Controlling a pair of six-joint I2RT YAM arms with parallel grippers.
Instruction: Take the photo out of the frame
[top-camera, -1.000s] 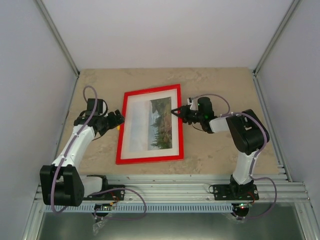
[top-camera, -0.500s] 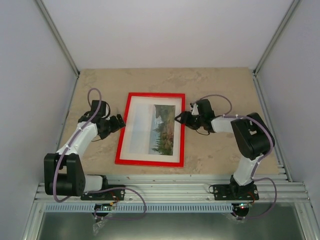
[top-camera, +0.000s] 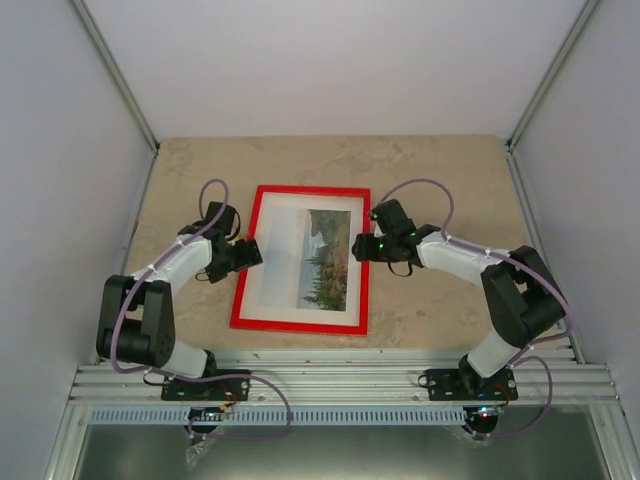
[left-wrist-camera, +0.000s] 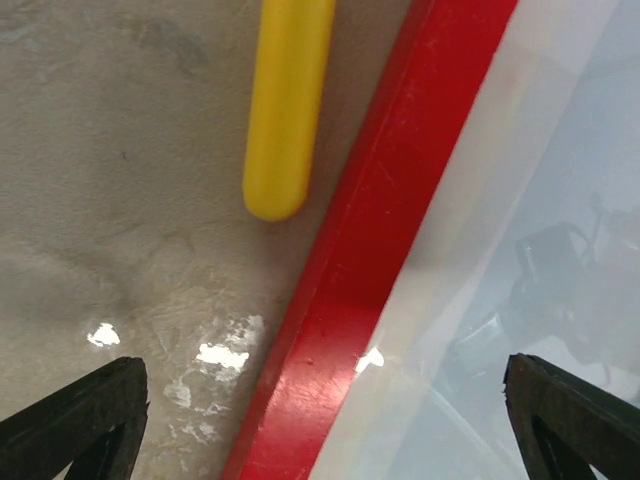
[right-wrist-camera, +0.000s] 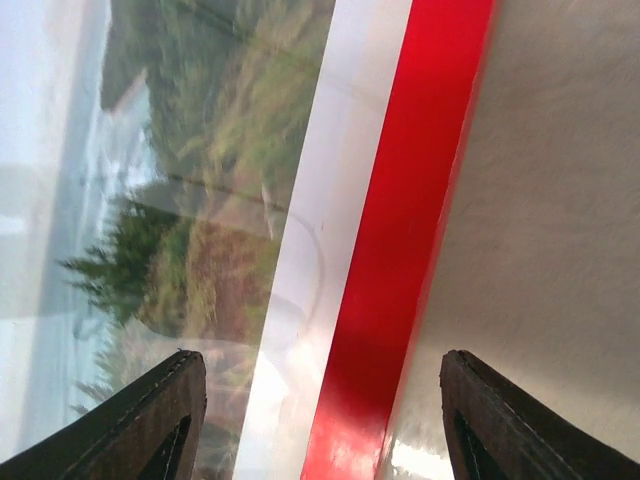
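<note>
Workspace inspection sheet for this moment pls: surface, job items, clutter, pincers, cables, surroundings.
Surface: beige marbled table, glare spots.
Job's things: red frame flat, face up; photo inside it, within white mat.
Clutter: yellow rod beside frame's left rail, not touching.
Pincers: left pincer open astride left rail; right pincer open astride right rail.
Cables: purple cables loop over both arms.
Surroundings: white walls; aluminium rail at near edge.

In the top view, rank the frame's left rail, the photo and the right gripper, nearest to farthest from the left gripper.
1. frame's left rail, beneath the left gripper.
2. photo, farther right, past the middle.
3. right gripper, at the opposite right edge.
</note>
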